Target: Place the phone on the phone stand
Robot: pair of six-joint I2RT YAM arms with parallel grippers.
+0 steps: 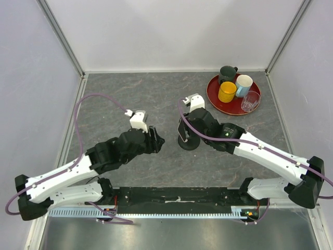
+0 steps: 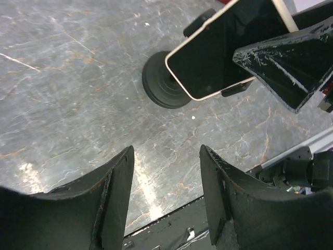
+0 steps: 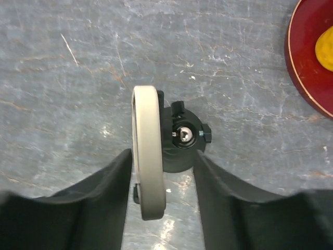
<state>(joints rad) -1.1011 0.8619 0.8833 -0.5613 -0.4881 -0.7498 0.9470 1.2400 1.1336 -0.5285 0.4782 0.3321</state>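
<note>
Bright, even overhead light; soft shadows, sheen on table (image 2: 78,104)

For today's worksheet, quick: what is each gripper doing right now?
Left gripper: open, holding nothing.
Right gripper: open around the phone on the phone stand; contact cannot be told.

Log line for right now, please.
phone: on stand, edge-on between right gripper fingers, contact unclear | left gripper: open, empty, nearby | tray of cups: untouched
</note>
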